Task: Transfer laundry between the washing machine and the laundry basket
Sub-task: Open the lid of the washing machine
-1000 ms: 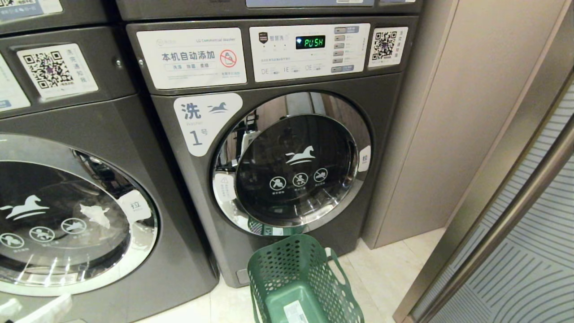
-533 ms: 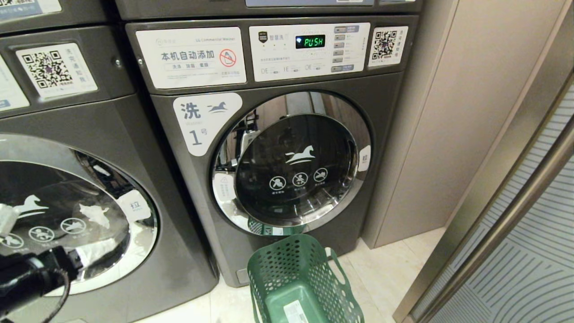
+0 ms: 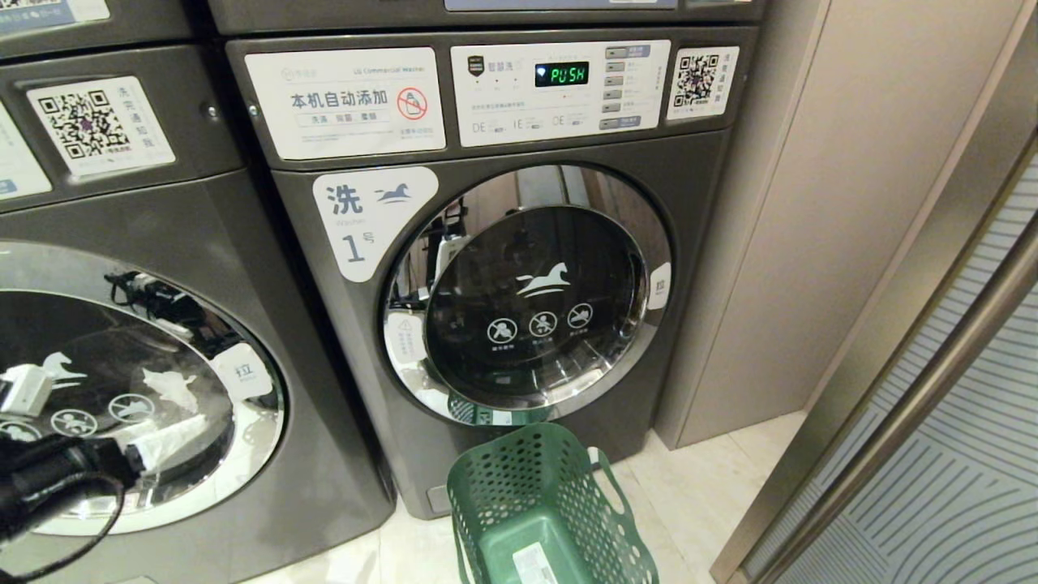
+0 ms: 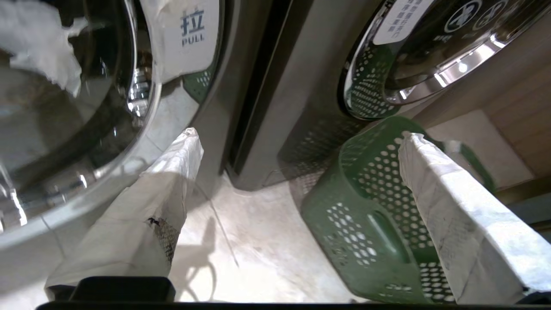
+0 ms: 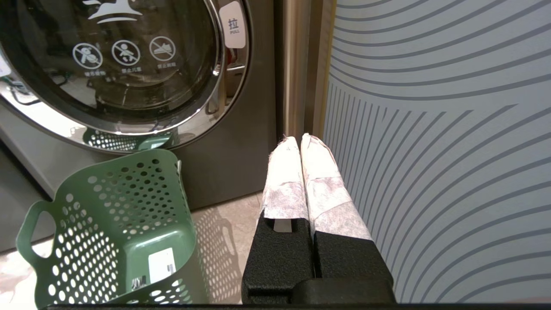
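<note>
Green perforated basket [image 3: 543,503]; grey washer [image 3: 503,268]; grey-striped wall panel [image 5: 439,129].

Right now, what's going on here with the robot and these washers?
The robot faces washing machine number 1, whose round door is shut and whose display reads PUSH. An empty green laundry basket sits on the floor in front of it. The left gripper is open and empty, raised in front of the neighbouring washer on the left. The right gripper is shut and holds nothing, low beside the basket. No laundry is in view.
</note>
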